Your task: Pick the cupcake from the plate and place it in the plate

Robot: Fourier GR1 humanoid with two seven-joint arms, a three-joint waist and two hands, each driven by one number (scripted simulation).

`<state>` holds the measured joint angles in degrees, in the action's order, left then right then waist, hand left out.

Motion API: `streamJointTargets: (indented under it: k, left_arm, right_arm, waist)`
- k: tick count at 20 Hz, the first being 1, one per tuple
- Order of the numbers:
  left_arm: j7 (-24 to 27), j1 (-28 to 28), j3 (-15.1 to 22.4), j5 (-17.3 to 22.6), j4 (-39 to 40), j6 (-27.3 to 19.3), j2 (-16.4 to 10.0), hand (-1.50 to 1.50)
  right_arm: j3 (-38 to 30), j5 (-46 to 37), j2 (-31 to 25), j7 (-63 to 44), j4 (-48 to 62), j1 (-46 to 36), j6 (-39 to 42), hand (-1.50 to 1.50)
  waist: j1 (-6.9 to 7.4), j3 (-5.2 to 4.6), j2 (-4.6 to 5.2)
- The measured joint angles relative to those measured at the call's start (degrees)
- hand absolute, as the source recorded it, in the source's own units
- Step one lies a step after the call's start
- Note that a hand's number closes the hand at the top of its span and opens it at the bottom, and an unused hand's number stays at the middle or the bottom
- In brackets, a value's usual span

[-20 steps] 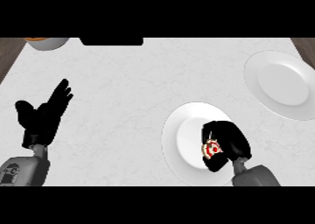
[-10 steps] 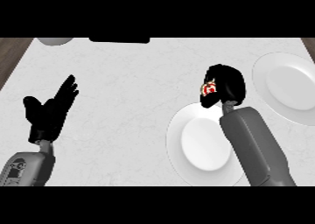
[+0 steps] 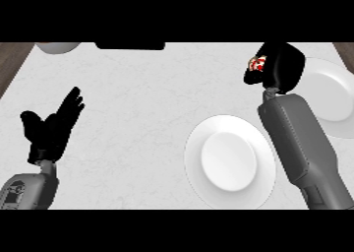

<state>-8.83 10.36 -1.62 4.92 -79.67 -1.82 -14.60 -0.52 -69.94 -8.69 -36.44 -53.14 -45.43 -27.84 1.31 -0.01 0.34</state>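
Observation:
My right hand (image 3: pixel 283 66) is curled round the cupcake (image 3: pixel 257 64), of which only a red and white patch shows between the fingers. It hovers at the back right, beside the left rim of the far white plate (image 3: pixel 332 98). The near white plate (image 3: pixel 227 157) lies bare in front, just to the left of my right forearm. At the left, my left hand (image 3: pixel 53 128) rests open with fingers up, away from both plates.
A black object (image 3: pixel 129 46) and a pale bowl (image 3: pixel 58 47) sit at the counter's back edge. Dark wood shows past the counter's left (image 3: pixel 2 74) and right corners.
My right hand has lifted the cupcake off the near plate and carried it back and to the right, toward the far plate. The left hand has stayed in place.

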Motion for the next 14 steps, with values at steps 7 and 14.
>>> streamJointTargets:
  k: [7, 14]
  left_arm:
    - [0.99, 0.43, -1.25, 0.14, 1.65, 0.88, -0.19, 0.0]
    - [0.96, 0.0, -0.64, -1.29, 1.26, 0.39, 0.9, 0.0]
  right_arm:
    - [-8.08, 6.34, -5.06, 4.47, 5.49, -1.02, -6.74, 1.5]
    - [-14.54, 12.93, -11.73, 12.54, 13.41, -0.14, -9.91, 1.5]
  waist:
    - [-0.59, 0.04, -0.03]
    - [-0.51, 0.05, -0.04]
